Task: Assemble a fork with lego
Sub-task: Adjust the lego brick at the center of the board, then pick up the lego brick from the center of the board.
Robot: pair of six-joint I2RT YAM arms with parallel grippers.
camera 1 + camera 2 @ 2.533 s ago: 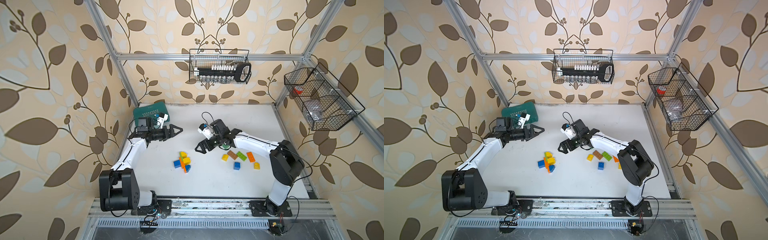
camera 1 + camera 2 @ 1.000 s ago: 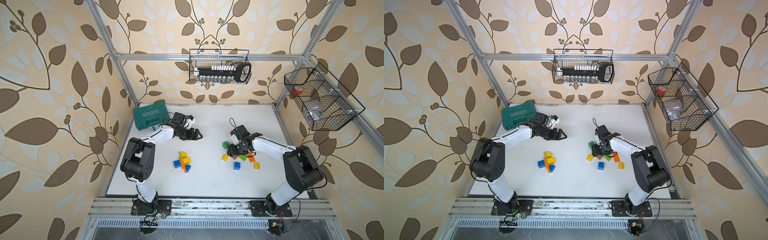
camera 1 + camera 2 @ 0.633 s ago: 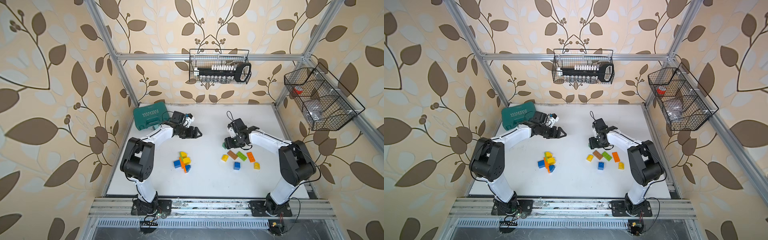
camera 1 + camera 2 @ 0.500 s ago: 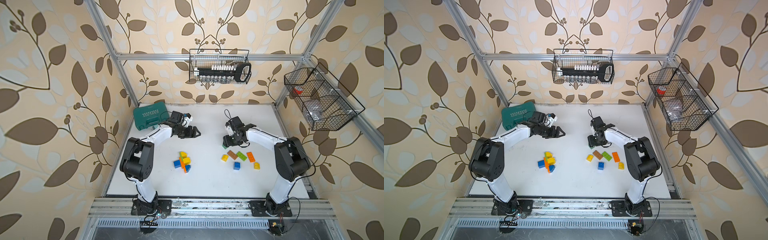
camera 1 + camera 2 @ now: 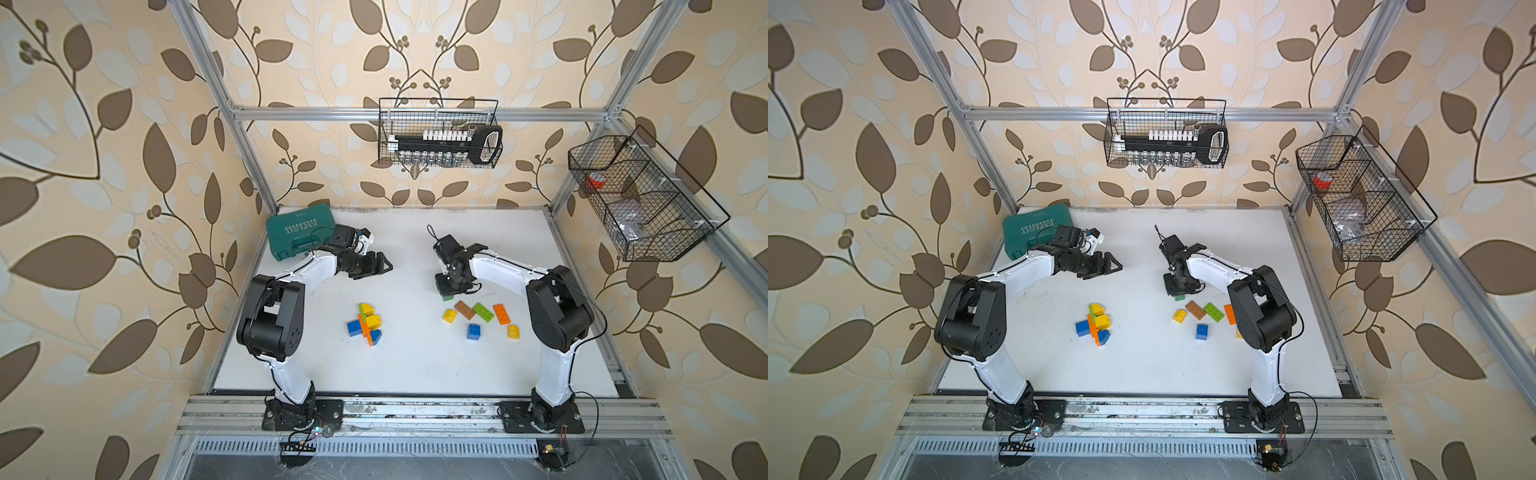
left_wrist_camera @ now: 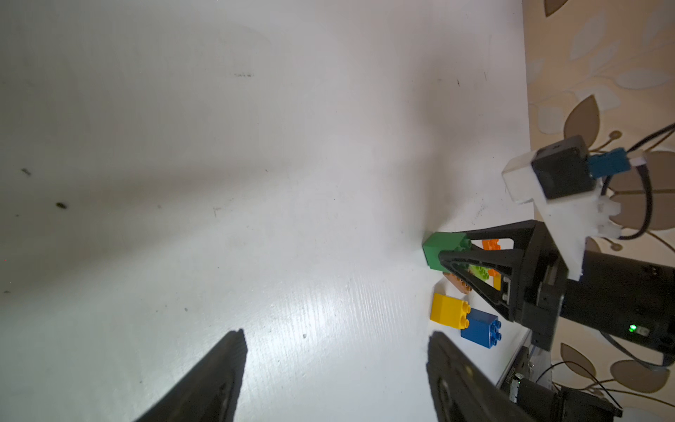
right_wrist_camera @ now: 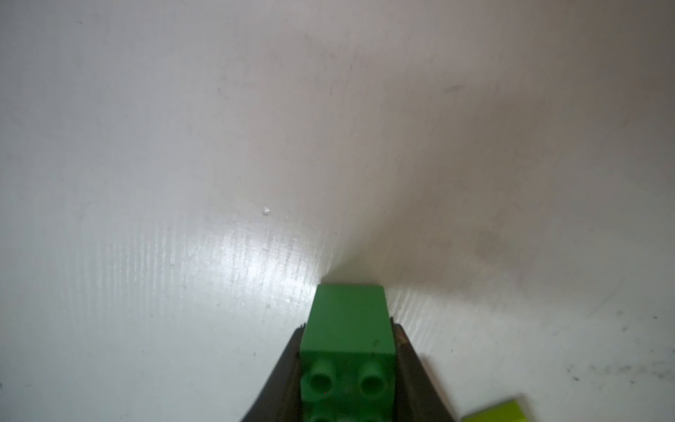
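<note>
A dark green lego brick (image 7: pixel 347 325) sits between the fingers of my right gripper (image 7: pixel 347 339), which is shut on it, studs facing the wrist. In both top views that brick (image 5: pixel 447 296) (image 5: pixel 1179 297) pokes out below the right gripper (image 5: pixel 449 287), low over the table. Just in front lie loose lego: yellow (image 5: pixel 449 316), brown (image 5: pixel 464 309), light green (image 5: pixel 483 311), orange (image 5: pixel 501 313), blue (image 5: pixel 473 331). A joined cluster of yellow, orange and blue bricks (image 5: pixel 365 324) lies mid-table. My left gripper (image 5: pixel 384 266) (image 6: pixel 336 334) hangs open and empty, behind the cluster.
A teal tool case (image 5: pixel 299 235) lies at the back left corner, right behind the left wrist. One wire basket (image 5: pixel 438 133) hangs on the back wall and another (image 5: pixel 636 199) on the right wall. The right arm's elbow (image 5: pixel 557 307) stands beside the loose bricks.
My right gripper swung right over the dark green brick and its jaws closed on it. The left gripper has come down and stays open.
</note>
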